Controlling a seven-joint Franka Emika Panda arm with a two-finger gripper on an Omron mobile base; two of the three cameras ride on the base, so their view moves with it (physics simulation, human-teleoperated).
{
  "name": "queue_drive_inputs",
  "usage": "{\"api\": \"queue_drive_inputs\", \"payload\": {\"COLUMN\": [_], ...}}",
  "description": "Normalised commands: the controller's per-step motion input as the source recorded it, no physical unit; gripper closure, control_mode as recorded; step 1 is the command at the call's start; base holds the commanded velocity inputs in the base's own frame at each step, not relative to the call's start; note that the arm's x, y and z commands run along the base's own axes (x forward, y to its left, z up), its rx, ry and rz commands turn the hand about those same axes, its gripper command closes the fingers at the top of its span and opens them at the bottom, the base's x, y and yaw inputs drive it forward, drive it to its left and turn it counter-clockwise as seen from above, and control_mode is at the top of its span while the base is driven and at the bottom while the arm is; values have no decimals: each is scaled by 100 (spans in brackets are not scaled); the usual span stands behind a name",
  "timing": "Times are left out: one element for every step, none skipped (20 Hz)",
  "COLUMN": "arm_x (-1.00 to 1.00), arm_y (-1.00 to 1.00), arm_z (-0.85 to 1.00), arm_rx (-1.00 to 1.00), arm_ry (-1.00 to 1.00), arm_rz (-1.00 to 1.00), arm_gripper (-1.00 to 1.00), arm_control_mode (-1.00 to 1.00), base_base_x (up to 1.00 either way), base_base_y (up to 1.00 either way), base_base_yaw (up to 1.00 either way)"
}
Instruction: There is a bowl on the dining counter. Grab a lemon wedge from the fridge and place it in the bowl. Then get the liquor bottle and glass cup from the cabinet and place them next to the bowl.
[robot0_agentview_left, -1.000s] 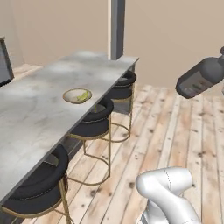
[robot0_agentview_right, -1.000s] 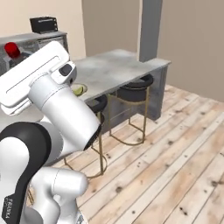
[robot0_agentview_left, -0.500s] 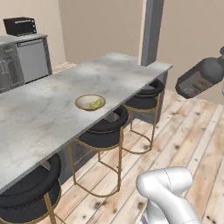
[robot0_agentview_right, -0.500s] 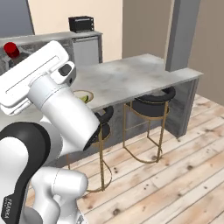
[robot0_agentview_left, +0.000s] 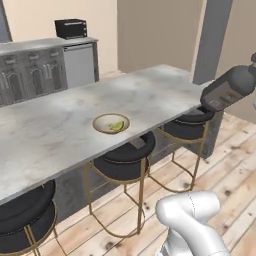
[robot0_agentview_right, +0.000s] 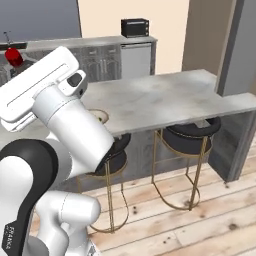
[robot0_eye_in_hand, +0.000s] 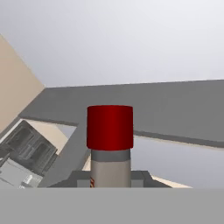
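My gripper (robot0_eye_in_hand: 110, 178) is shut on the liquor bottle (robot0_eye_in_hand: 109, 144), a pale bottle with a red cap that stands up between the dark fingertips in the hand view. Its red cap (robot0_agentview_right: 15, 57) also shows high at the left of the right base view, beyond my white hand. The bowl (robot0_agentview_left: 111, 123) sits on the white marble dining counter (robot0_agentview_left: 45, 135) near its front edge, with the yellow-green lemon wedge (robot0_agentview_left: 117, 126) lying inside it. In the right base view the bowl (robot0_agentview_right: 101, 115) is half hidden behind my arm, on the dining counter (robot0_agentview_right: 165, 97).
Black round stools (robot0_agentview_left: 125, 155) on thin gold legs stand under the counter's near side. A grey pillar (robot0_agentview_left: 210, 35) rises at its far end. Behind it runs a grey cabinet worktop (robot0_agentview_left: 35, 45) with a black appliance (robot0_agentview_left: 70, 28) on top. Wooden floor lies on my side.
The whole picture has shifted in both base views, so the camera has moved; the counter now lies more across the view. The bottle stays in my grip.
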Motion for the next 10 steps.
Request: {"api": "queue_drive_inputs", "payload": {"arm_x": [0, 0, 0, 0, 0, 0, 0, 0, 0, 0], "arm_y": [0, 0, 0, 0, 0, 0, 0, 0, 0, 0], "arm_z": [0, 0, 0, 0, 0, 0, 0, 0, 0, 0], "arm_rx": [0, 0, 0, 0, 0, 0, 0, 0, 0, 0], "arm_ry": [0, 0, 0, 0, 0, 0, 0, 0, 0, 0], "arm_rz": [0, 0, 0, 0, 0, 0, 0, 0, 0, 0], "arm_gripper": [100, 100, 100, 100, 100, 100, 100, 100, 100, 100], "arm_control_mode": [100, 100, 100, 100, 100, 100, 100, 100, 100, 100], "base_base_x": [52, 54, 54, 56, 55, 57, 61, 66, 69, 78], "base_base_y": [-59, -60, -63, -65, -65, -66, -63, -61, -59, -56], "base_base_yaw": [44, 44, 43, 42, 42, 42, 42, 42, 41, 41]}}
